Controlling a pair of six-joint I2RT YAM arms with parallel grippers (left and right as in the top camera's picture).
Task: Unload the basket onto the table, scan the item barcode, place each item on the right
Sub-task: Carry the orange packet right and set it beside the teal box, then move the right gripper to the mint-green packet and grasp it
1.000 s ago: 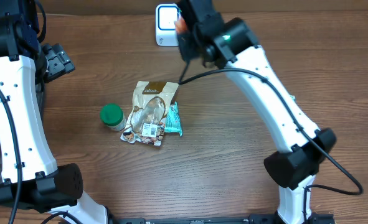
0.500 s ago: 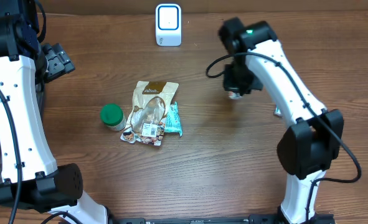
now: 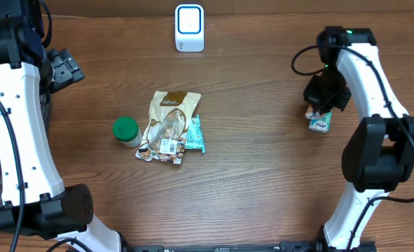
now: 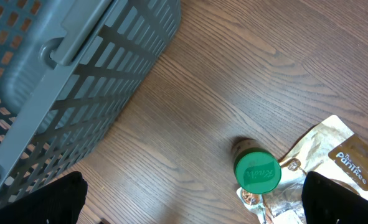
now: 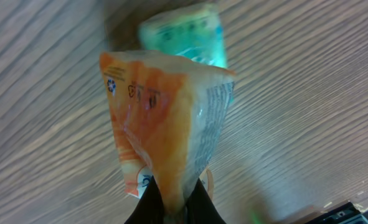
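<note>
My right gripper (image 5: 174, 202) is shut on the bottom edge of an orange and white packet (image 5: 165, 130), which hangs over the wood near the table's right side. The overhead view has that gripper (image 3: 319, 103) low over a small teal and white packet (image 3: 321, 124) lying on the table; the same teal packet (image 5: 187, 34) shows blurred beyond the orange one. The white barcode scanner (image 3: 189, 28) stands at the back centre, far from the held packet. My left gripper (image 3: 65, 66) stays open at the far left with nothing between its fingers (image 4: 40, 199).
A green-lidded jar (image 3: 126, 131), a brown snack pouch (image 3: 168, 126) and a teal wrapper (image 3: 196, 134) lie together left of centre. The jar (image 4: 257, 172) and pouch (image 4: 336, 155) also sit below my left gripper. A grey slatted basket (image 4: 65, 74) stands at the left edge.
My right arm has swung from the scanner at the back centre over to the right side of the table and come down, still holding the orange packet. The left arm has not moved.
</note>
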